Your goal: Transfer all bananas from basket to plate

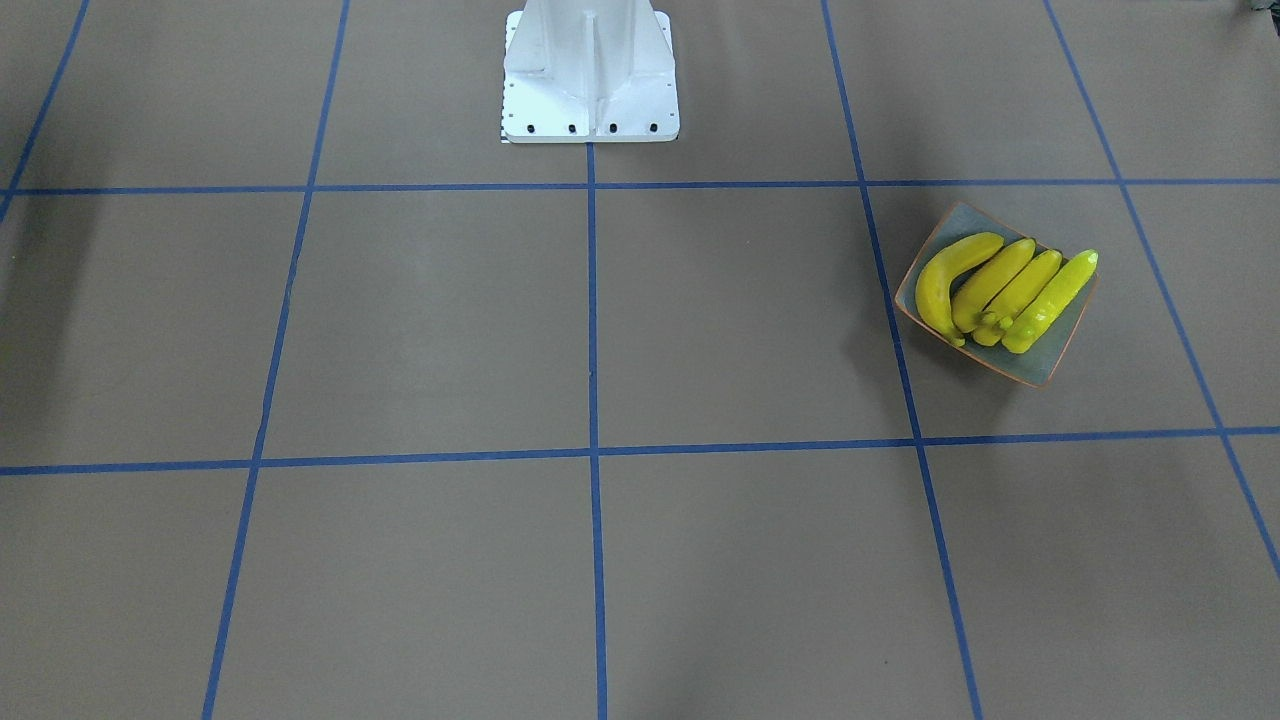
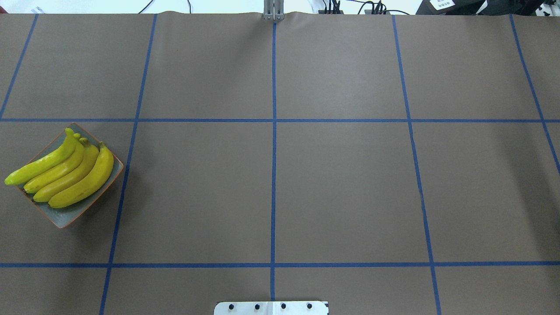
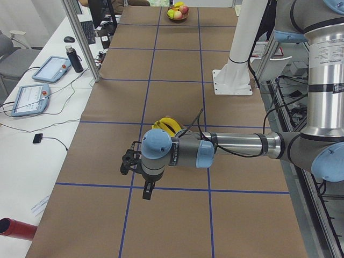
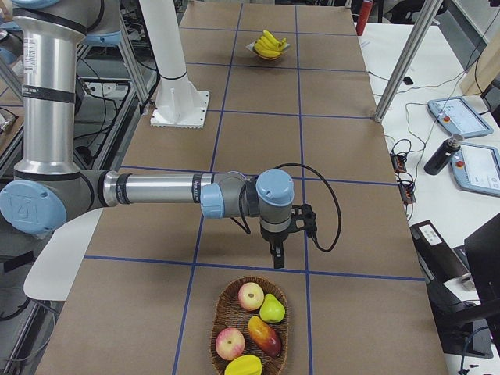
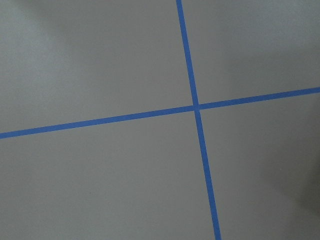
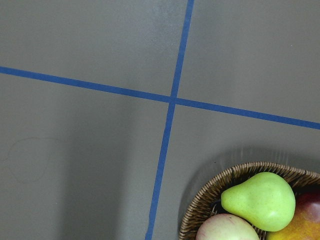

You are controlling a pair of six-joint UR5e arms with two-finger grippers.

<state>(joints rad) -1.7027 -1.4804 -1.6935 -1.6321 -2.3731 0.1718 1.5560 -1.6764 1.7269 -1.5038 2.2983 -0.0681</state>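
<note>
**Item: four bananas on square plate, left end of table**

Bananas [image 2: 61, 175]: four, bright yellow with a greenish cast, glossy and smooth like moulded plastic, gently curved. They lie side by side, touching, stems bunched at one end. All four rest on the plate. The outermost one's tip overhangs the plate's left rim.

Plate [image 2: 65, 217]: square, shallow, grey-blue glaze, upturned edges, thin orange-brown rim. It sits cornerwise to the grid at the table's left end.

Basket [image 6: 200, 200]: oval, brown woven wicker, at the table's right end, well apart from the plate. Contents: one smooth green pear [image 6: 257, 200], two red-and-yellow apples [image 4: 250, 295], one red-orange fruit [image 4: 264, 334], and one yellow piece at the near rim, kind unclear.

Table [image 2: 341, 183]: matt brown paper covering, marked into rectangles by blue tape lines [image 2: 274, 175].

Mount [image 1: 590, 70]: white metal pedestal, bolted at the middle of the robot's side.

Left gripper [image 3: 146, 191]: dark fingers pointing down over bare table, near the plate. Whether the pincer is parted or closed cannot be told.

Right gripper [image 4: 277, 256]: pointing down over the table, just beside the basket's far rim. Pincer state likewise cannot be told.
</note>
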